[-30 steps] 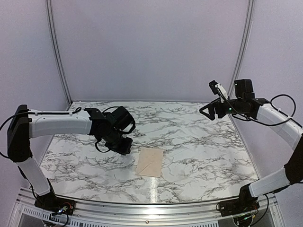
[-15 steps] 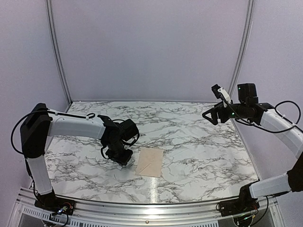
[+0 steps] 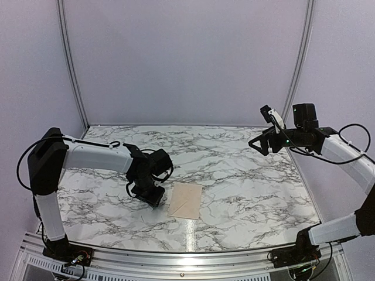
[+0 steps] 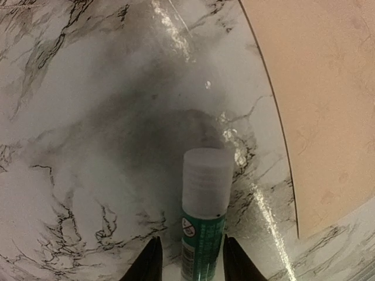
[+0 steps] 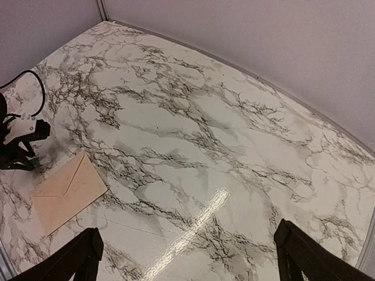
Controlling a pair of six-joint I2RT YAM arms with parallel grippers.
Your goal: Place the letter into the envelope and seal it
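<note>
Between the left jaws, a green glue stick is being let go, its cap pointing forward along the counter. Just right of those jaws, the envelope lies flat. Right jaws: spread wide, raised, holding nothing, well apart from the envelope.

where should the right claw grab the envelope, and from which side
The envelope lies flat on the table, so pinch an edge: probably its right long edge, coming from the right, since the left claw releasing the glue stick crowds its left side.
</note>
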